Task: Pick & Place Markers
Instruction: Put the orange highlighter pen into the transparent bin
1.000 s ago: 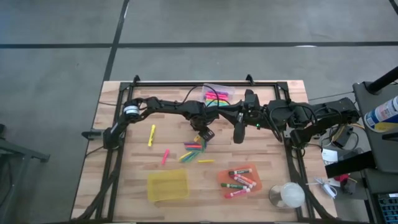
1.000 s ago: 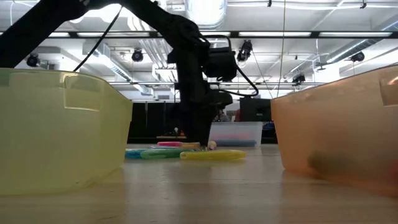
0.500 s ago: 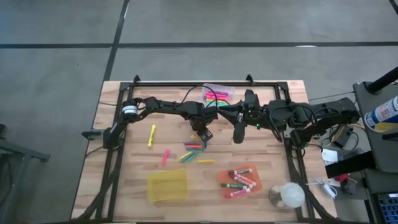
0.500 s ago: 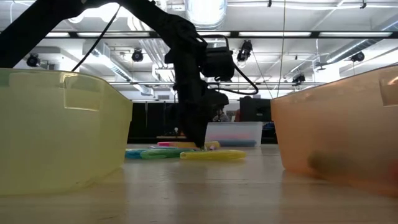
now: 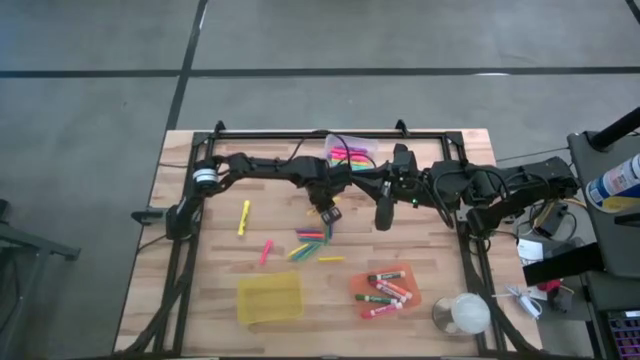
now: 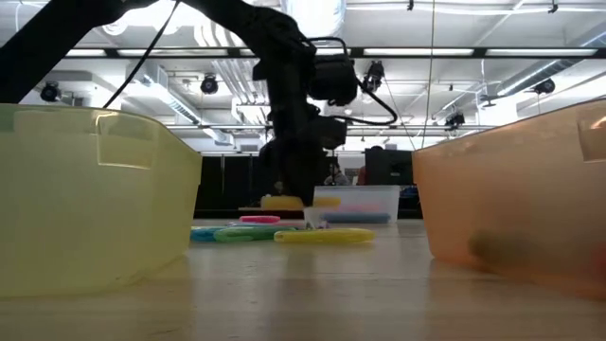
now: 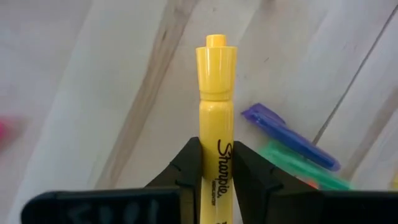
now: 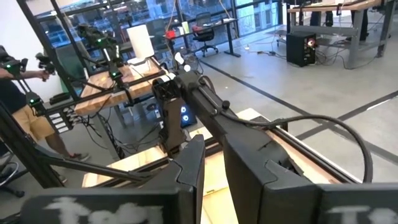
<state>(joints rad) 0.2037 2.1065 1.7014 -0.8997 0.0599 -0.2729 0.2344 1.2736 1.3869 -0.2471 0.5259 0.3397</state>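
Left gripper [image 7: 215,171]: clenched on a yellow highlighter with black lettering on its barrel [image 7: 215,134], fingers [image 7: 188,168] pressing both sides of the barrel, capped end projecting forward beyond the fingertips. Positioned over mid-table in the high view [image 5: 327,212], directly above the far end of the loose marker cluster [image 5: 312,243]. Seen in the low view [image 6: 301,204] holding the yellow highlighter [image 6: 284,202] level and clear of the wooden table top [image 6: 312,284].

Loose marker cluster: pink, green, blue and yellow pens lying flat at table centre. Single yellow marker [image 5: 244,217] and single pink marker [image 5: 266,251] lying apart to the left. Purple marker [image 7: 287,135] and green marker [image 7: 298,167] on the wood just beneath the held highlighter.

Containers: translucent yellow plastic bin [image 5: 269,297] near the front edge; translucent orange plastic bin [image 5: 386,291] to its right, containing white-barrelled markers; clear plastic bin [image 5: 351,152] at the far edge, containing bright highlighters.

Right gripper [image 5: 383,215]: raised at centre-right, beside the left gripper, fingers set narrowly apart, nothing between them.
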